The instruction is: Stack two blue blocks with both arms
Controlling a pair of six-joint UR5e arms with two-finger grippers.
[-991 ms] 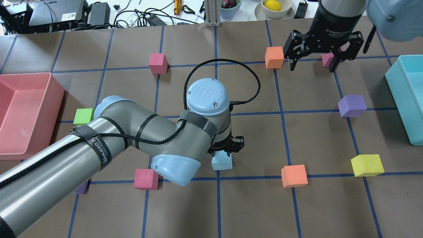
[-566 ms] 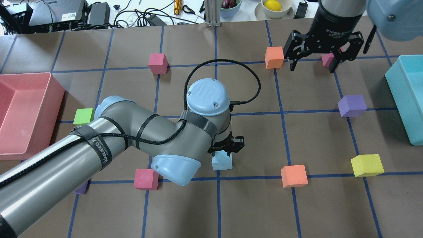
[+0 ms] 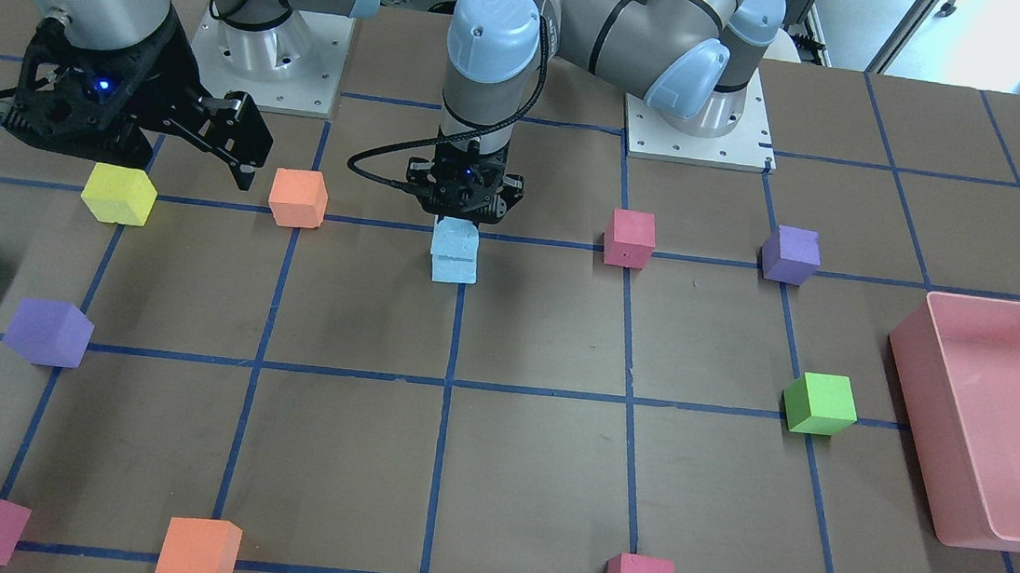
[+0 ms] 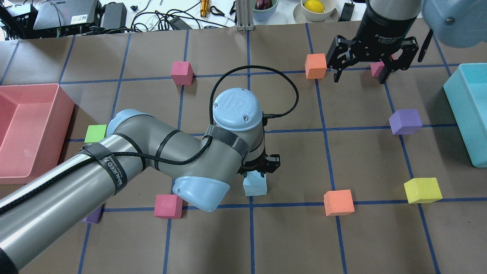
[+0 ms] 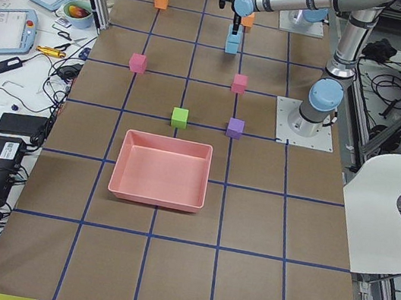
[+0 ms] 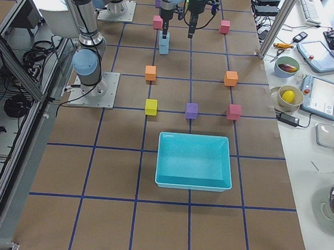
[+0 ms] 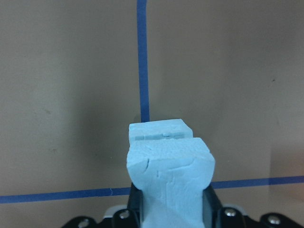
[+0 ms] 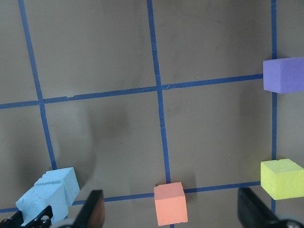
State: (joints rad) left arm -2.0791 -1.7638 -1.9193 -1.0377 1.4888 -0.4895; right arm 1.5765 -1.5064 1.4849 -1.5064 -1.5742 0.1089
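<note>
Two pale blue blocks stand stacked near the table's middle. In the front view the upper block [image 3: 456, 238] sits on the lower block [image 3: 454, 268], slightly askew. My left gripper [image 3: 463, 216] points straight down and is shut on the upper block [image 7: 168, 183]; the lower block [image 7: 159, 130] peeks out behind it. From overhead only one blue face [image 4: 255, 185] shows below the left gripper [image 4: 260, 169]. My right gripper [image 4: 359, 78] is open and empty, high at the far right, well away from the stack [image 8: 50, 191].
A pink tray [image 4: 15, 173] sits at the left edge and a teal box [image 4: 462, 110] at the right. Loose cubes lie around: orange [image 4: 315, 66], orange [image 4: 338, 202], purple, purple [image 4: 405, 121], yellow [image 4: 422, 190], pink [image 4: 168, 206], pink, pink [image 4: 182, 72], green [image 4: 96, 133].
The left arm's wrist has shifted very slightly; the blue stack and the grip on it look the same. The right gripper has barely moved and stays open.
</note>
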